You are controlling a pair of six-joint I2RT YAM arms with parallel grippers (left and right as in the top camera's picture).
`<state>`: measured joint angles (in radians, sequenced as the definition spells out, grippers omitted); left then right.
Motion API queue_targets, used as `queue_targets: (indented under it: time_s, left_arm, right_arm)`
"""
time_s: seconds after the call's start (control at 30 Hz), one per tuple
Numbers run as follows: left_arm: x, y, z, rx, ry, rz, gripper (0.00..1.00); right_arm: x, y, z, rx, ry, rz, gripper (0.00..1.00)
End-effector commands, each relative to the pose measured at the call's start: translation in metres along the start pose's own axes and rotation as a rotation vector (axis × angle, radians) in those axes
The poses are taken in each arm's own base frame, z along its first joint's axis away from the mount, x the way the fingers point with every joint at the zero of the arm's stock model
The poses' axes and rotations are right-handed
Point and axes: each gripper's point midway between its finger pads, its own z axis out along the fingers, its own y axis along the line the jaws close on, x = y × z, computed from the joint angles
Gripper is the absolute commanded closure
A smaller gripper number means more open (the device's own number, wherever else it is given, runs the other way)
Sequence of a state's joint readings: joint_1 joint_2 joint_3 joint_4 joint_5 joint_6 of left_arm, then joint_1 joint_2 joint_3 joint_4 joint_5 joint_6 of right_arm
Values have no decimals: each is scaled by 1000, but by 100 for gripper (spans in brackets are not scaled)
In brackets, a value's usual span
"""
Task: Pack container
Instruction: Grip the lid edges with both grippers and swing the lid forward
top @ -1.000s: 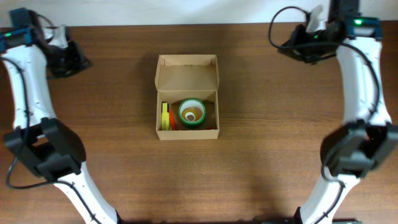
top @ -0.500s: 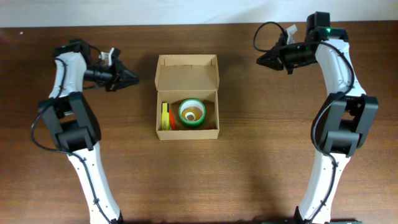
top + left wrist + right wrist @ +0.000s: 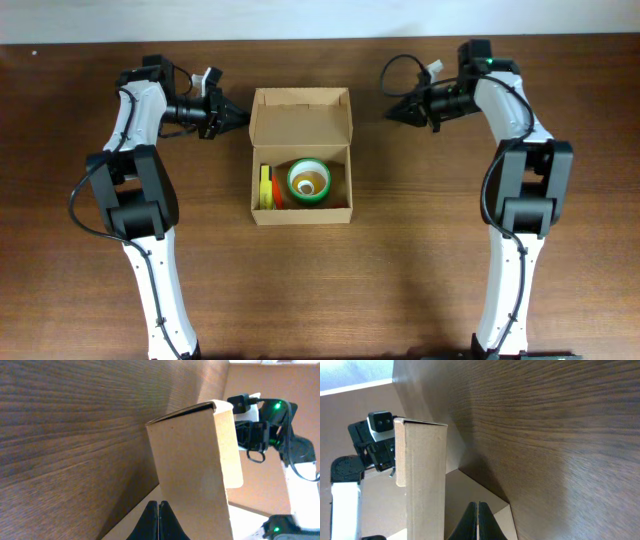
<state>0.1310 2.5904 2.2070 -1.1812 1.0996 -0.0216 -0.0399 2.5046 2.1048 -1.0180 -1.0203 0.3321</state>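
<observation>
box [image 3: 300,216] at middle of counter [image 3: 450,260], flap [image 3: 300,122] upright, tape roll [image 3: 309,180] inside. l tool [image 3: 240,116] clenched, empty, just beside flap's left edge; r tool [image 3: 390,117] clenched, empty, near right edge. risk of skewing/sliding box w/ uneven side pushes, flap not closing.

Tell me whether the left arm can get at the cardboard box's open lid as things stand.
Probably yes: the left gripper, shut, points straight at the left edge of the lid, with nothing visible between them.
</observation>
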Motion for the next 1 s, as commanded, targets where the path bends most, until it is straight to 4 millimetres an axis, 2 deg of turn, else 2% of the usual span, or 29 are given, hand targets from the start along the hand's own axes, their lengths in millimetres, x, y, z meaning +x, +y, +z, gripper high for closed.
queue_targets:
  time_s: [0.0, 0.17, 0.4, 0.53, 0.7, 0.8, 0.97]
  left_arm:
    - [2, 6, 5, -8, 11, -44, 99]
    - [3, 10, 10, -28, 20, -63, 98]
    - [11, 18, 30, -29, 63, -92, 98]
    - [11, 17, 31, -27, 64, -90, 98]
    - [8, 6, 31, 36, 57, -71, 98]
    - [6, 2, 31, 60, 53, -63, 98]
    - [0, -12, 29, 143, 38, -18, 98]
  right_arm:
    - [2, -1, 12, -18, 24, -12, 96]
    - [3, -2, 24, -10, 35, -2, 96]
    - [16, -9, 55, -6, 100, 8, 96]
    - [19, 13, 69, -97, 125, -71, 96]
    - [26, 25, 81, -127, 146, -109, 96]
    - [26, 42, 81, -211, 158, -160, 96]
    - [19, 51, 79, -239, 143, -179, 96]
